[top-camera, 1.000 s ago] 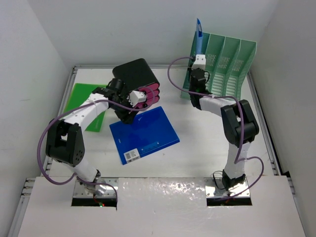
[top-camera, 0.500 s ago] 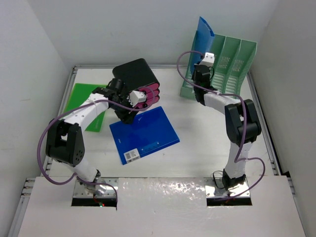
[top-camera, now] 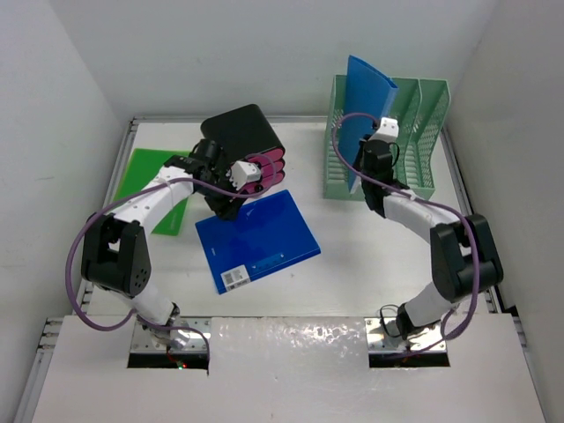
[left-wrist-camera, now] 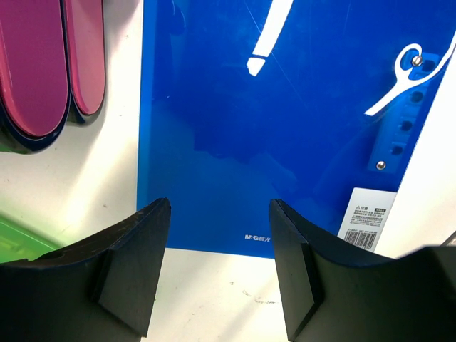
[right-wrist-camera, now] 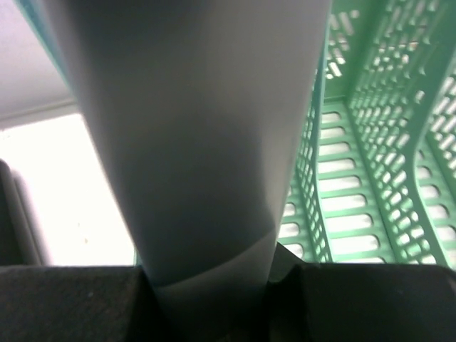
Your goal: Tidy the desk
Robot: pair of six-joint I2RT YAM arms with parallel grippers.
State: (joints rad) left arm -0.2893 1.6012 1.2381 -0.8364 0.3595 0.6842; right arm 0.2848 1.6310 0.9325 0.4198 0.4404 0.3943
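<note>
**Organizing the desk, filing stage.** The large white flat desk [top-camera: 352, 264] with the thin metal rim is lying beneath both arms and spanning the floor of the white-walled enclosure. Being rigid and fixed, it is probably offering nothing to grasp, so the work is falling on the loose items it carries. The right gripper [right-wrist-camera: 214, 292] is pinching the side edge of a thin blue plastic folder [top-camera: 364, 97]. The folder is standing upright at the left end of the green slotted plastic file rack [top-camera: 423, 132]; whether it is seated inside a slot cannot be told. In the right wrist view the folder is bowing, which suggests a light, flexible, slick sheet best held low and firmly. The left gripper [left-wrist-camera: 217, 263] is hanging with its fingers spread and nothing between them, above the far edge of a glossy blue flat binder [top-camera: 256, 238]. The binder is lying just beside the black drawer box with pink drawers [top-camera: 242, 141]. It is looking stiff, smooth and flush with the tabletop, so one exposed edge is likely the only workable hold. A flat green sheet folder [top-camera: 145, 167] is lying at the far left.
</note>
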